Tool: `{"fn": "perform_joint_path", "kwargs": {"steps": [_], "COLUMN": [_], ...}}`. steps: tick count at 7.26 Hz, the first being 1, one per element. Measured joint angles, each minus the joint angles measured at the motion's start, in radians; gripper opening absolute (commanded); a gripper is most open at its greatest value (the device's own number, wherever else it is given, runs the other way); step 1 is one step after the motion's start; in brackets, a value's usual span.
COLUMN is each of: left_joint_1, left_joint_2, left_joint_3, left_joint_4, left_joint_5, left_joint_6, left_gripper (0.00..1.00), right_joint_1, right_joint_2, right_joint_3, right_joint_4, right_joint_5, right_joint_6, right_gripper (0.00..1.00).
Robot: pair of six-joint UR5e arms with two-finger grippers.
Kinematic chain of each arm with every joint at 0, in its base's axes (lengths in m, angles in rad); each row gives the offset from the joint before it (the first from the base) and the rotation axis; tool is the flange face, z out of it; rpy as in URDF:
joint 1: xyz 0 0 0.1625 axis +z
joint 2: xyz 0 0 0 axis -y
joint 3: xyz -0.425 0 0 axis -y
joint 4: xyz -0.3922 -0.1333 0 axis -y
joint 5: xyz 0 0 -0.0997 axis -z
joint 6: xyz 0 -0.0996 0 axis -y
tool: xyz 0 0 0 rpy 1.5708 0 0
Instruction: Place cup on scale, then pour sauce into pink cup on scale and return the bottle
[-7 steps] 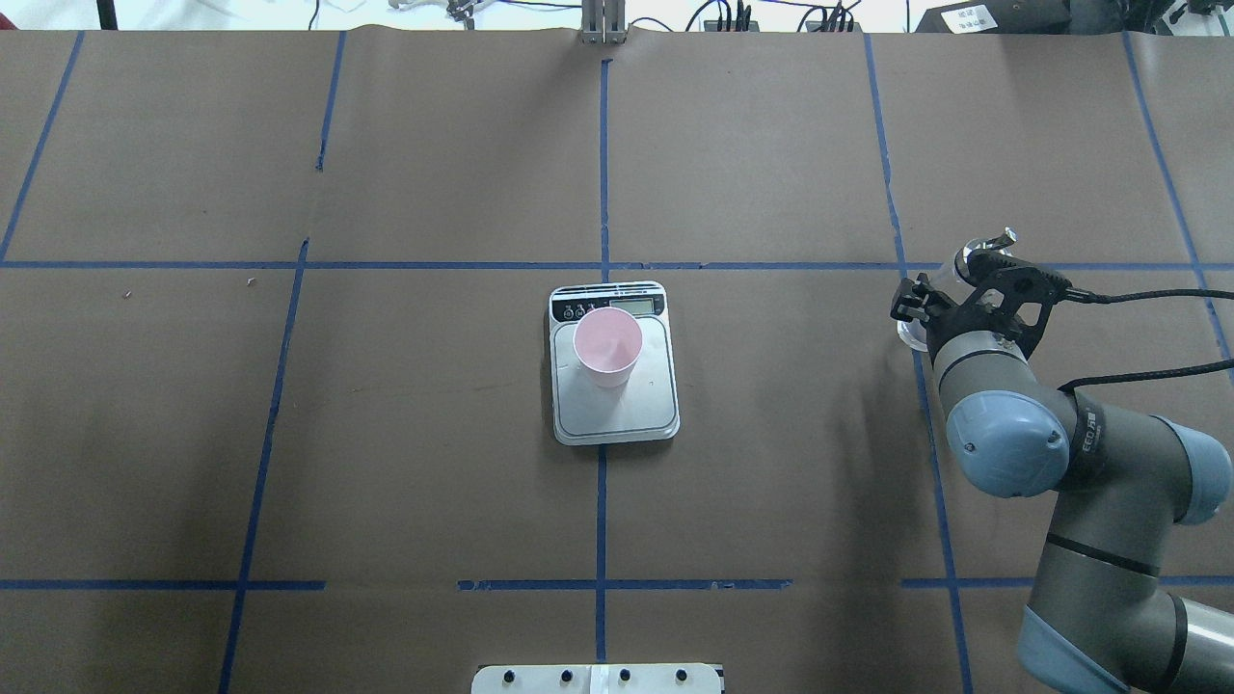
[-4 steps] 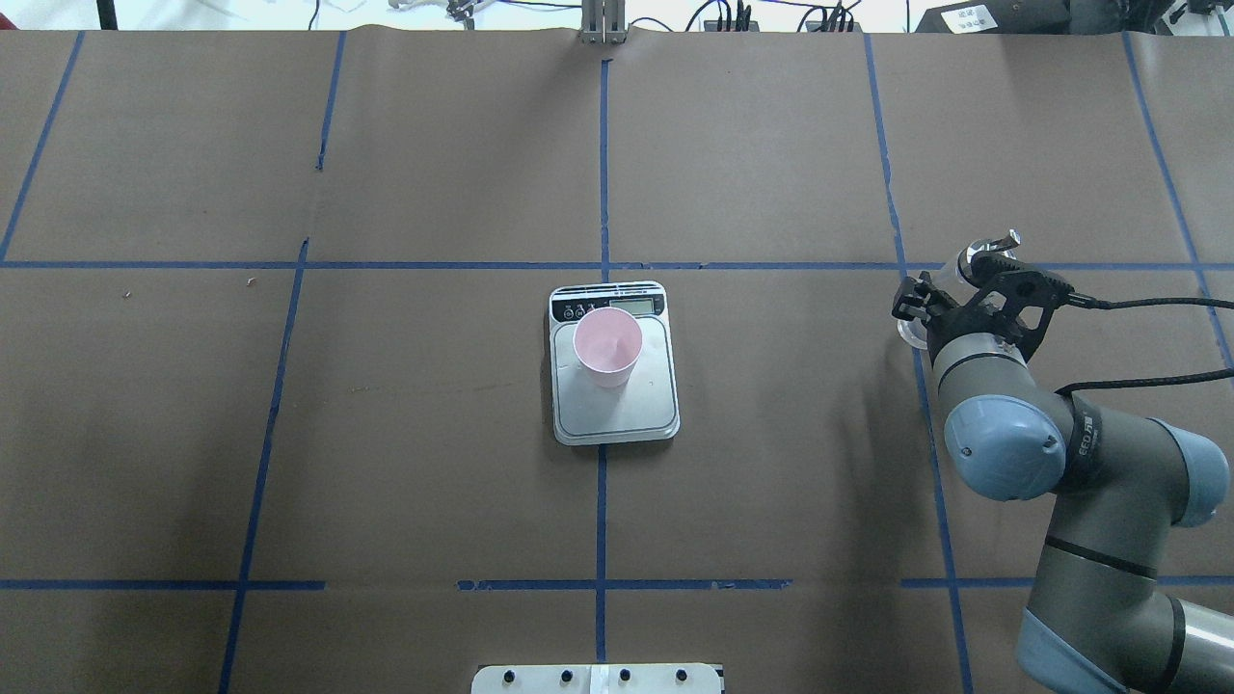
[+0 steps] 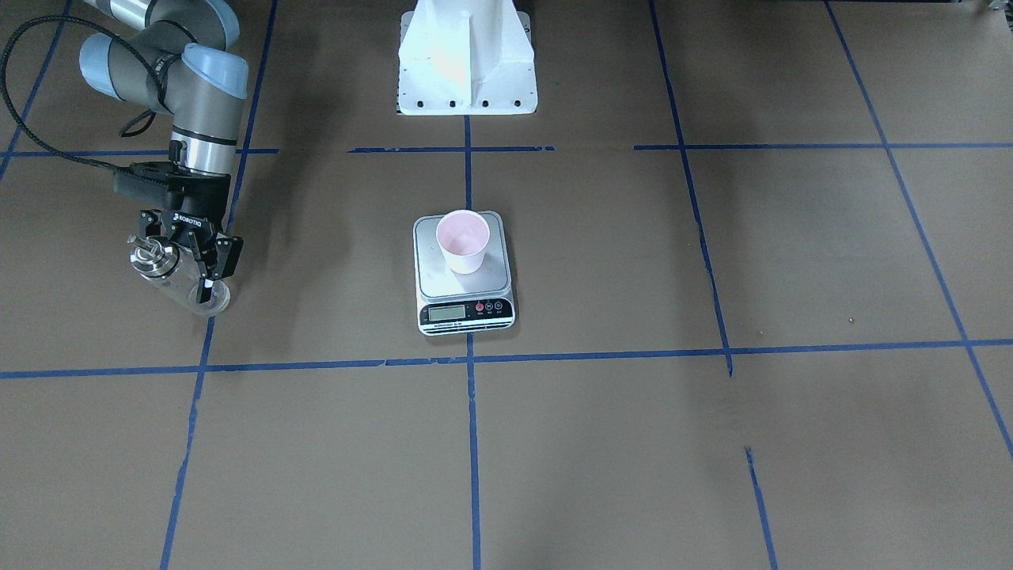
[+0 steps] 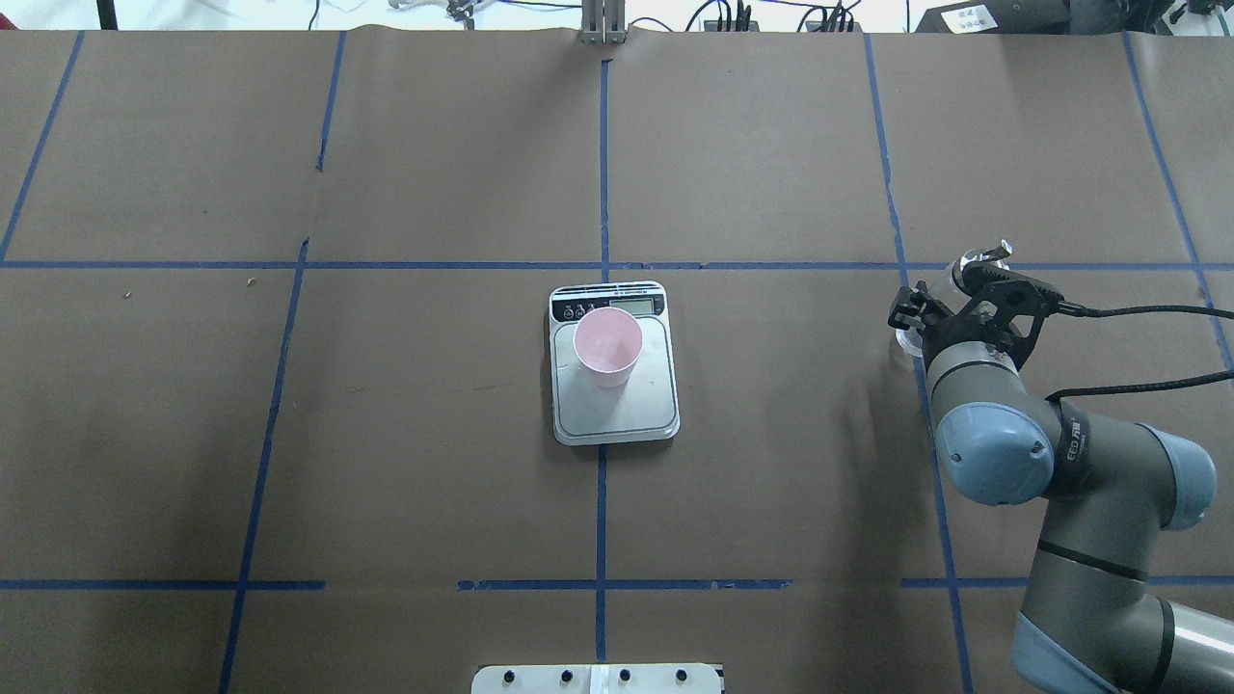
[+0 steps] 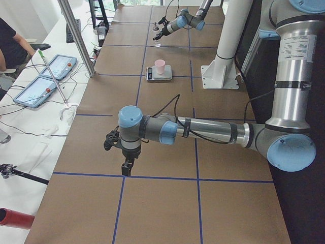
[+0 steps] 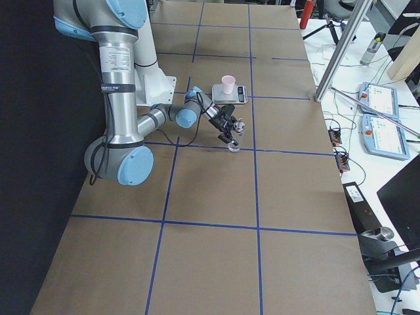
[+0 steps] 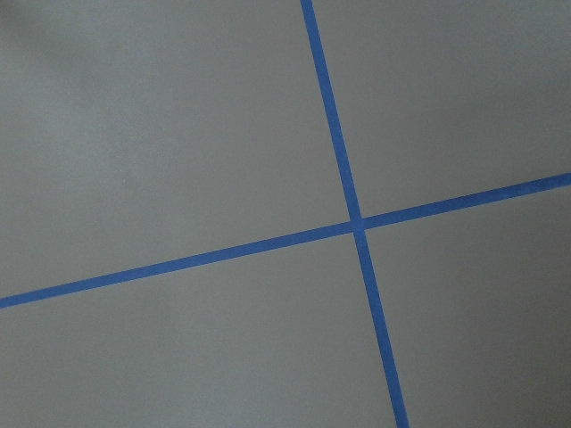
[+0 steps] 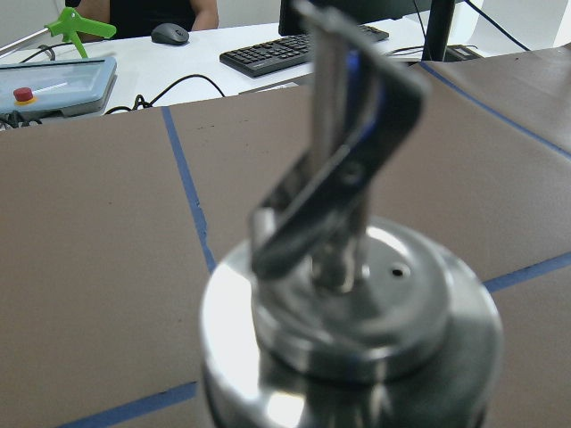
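Note:
The pink cup (image 3: pixel 464 241) stands upright on the silver platform of the scale (image 3: pixel 465 310) at the table's middle; it also shows in the overhead view (image 4: pixel 607 345) on the scale (image 4: pixel 617 414). My right gripper (image 3: pixel 188 269) is shut on the clear glass bottle (image 3: pixel 170 273) at the table's right side, far from the scale. The bottle's base is at or just above the paper. Its silver cap and spout fill the right wrist view (image 8: pixel 357 312). My left gripper (image 5: pixel 125 166) hangs over bare table, and I cannot tell whether it is open or shut.
The white robot base (image 3: pixel 467 71) stands behind the scale. Blue tape lines (image 7: pixel 357 223) divide the brown paper table. A black cable (image 4: pixel 1138 310) trails from the right wrist. Operators' desks with pendants (image 5: pixel 58 66) lie beyond the far edge.
My right gripper with the bottle has shifted slightly toward the robot and lower. The cup and scale have not moved.

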Motion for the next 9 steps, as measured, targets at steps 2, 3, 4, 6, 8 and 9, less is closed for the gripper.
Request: {"fn": "perform_joint_path", "kwargs": {"steps": [2,3,4,6,8,9], "left_joint_1": [0.0,0.0,0.0,0.0,0.0,0.0], "left_joint_2": [-0.002,-0.003,-0.003,-0.004,-0.005,-0.006], "left_joint_3": [0.001,0.001,0.001,0.001,0.001,0.002], "left_joint_4": [0.0,0.001,0.001,0.001,0.001,0.001], "left_joint_5": [0.001,0.001,0.002,0.002,0.002,0.002], "left_joint_6": [0.0,0.0,0.0,0.0,0.0,0.0], "left_gripper": [1.0,1.0,1.0,1.0,1.0,1.0], "right_joint_1": [-0.001,-0.002,-0.002,-0.001,-0.001,-0.001], "right_joint_2": [0.001,0.002,0.002,0.003,0.003,0.003], "right_joint_3": [0.0,0.0,0.0,0.0,0.0,0.0], "right_joint_4": [0.0,0.0,0.0,0.0,0.0,0.0], "right_joint_5": [0.002,0.004,0.006,0.008,0.009,0.009], "right_joint_6": [-0.005,-0.008,-0.01,-0.012,-0.021,-0.032], "right_gripper": [0.0,0.0,0.0,0.19,0.36,0.44]}}
